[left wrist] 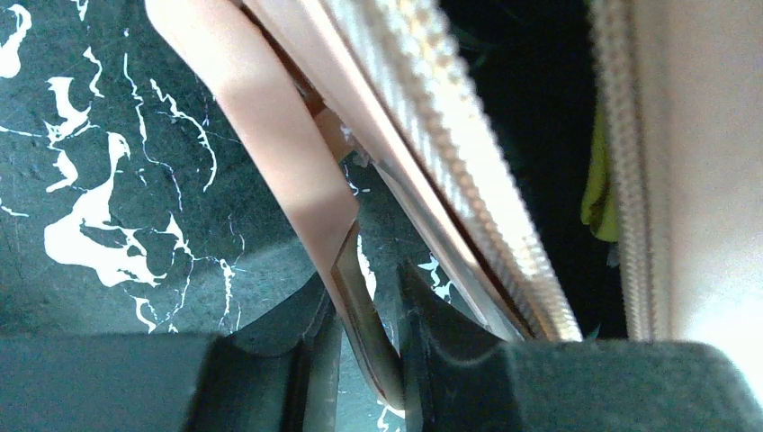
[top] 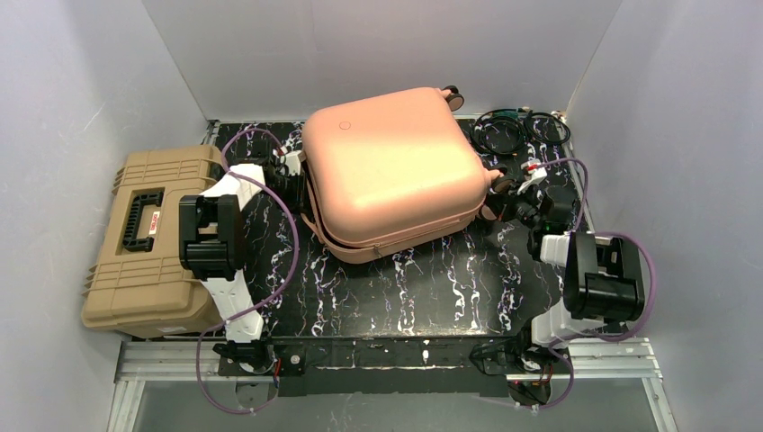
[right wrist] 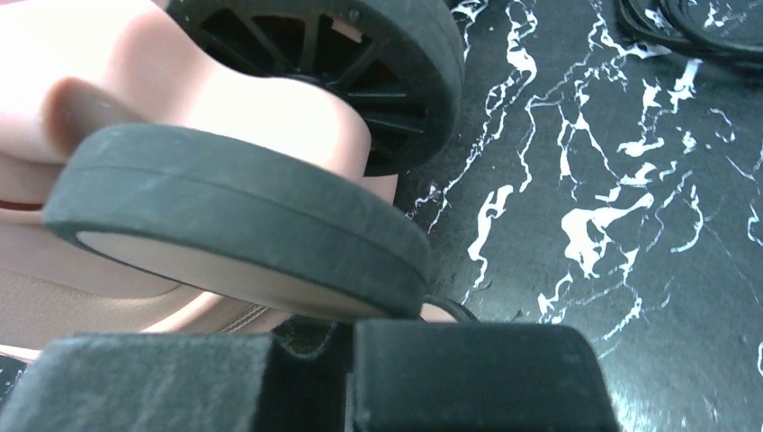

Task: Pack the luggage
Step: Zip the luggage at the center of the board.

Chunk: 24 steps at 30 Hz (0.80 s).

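Pink and big, the luggage (top: pixel 391 171) lies flat on the black marble surface (top: pixel 387 297), in the upper middle of the top view. Its lid is down, but a thin gap shows along the near edge. A tan toolbox (top: pixel 135 243) sits at the left of the frame. Black cables (top: pixel 517 130) lie coiled at the upper right.

The left arm (top: pixel 211 238) rises from its base at the lower left. It bends over the edge of the toolbox and reaches up to the left side of the luggage. In the left wrist view, the left fingers (left wrist: pixel 432 342) poke up from the bottom of the frame. They are pinched on a pink strip (left wrist: pixel 306 171) that hangs off the luggage, and the strip runs down between them. Just right of it is the zipper (left wrist: pixel 450 153), and then a dark opening with something yellow-green (left wrist: pixel 598 180) inside.

The right arm (top: pixel 603 274) rises from the lower right. It bends left to the right side of the luggage, by the wheels. In the right wrist view, the right fingers (right wrist: pixel 468 378) are dark blocks at the bottom of the frame. A black wheel (right wrist: pixel 243 234) sits right above them, with a second wheel (right wrist: pixel 360 54) behind it at the top. These fingers are closed.
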Tool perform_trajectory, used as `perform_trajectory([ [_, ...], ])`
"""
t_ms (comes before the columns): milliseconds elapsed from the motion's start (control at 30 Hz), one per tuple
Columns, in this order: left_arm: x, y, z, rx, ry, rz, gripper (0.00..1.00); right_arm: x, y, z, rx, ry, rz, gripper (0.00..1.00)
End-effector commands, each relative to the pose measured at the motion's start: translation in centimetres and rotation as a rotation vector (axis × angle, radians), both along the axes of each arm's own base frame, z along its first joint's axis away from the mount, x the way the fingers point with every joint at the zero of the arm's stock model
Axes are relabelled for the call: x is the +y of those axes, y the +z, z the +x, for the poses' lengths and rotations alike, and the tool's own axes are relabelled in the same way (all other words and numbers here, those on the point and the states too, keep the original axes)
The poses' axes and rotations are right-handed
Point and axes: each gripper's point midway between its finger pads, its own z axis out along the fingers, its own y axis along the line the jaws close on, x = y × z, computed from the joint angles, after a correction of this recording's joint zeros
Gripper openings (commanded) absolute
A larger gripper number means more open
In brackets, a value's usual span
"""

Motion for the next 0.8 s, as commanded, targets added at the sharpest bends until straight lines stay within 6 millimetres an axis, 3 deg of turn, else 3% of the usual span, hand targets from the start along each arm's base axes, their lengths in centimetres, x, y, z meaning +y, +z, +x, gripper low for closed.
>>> perform_trajectory([
  [0,2.3,2.0,0.7,-0.172,-0.22,0.049,0.0,-6.0,4.3,5.1,-0.295,-0.182,-0.112,0.01],
  [200,2.0,2.2,0.8,-0.178,-0.282,0.01,0.0,-2.7,3.9,5.7,-0.344,0.084,-0.101,0.01],
  [467,1.9,2.4,1.8,-0.195,-0.336,0.003,0.0,-0.4,5.2,6.0,-0.441,0.254,-0.13,0.01],
  [767,2.0,2.0,2.1,-0.212,-0.409,0.007,0.0,-0.5,7.2,9.1,-0.461,0.194,-0.047,0.01],
])
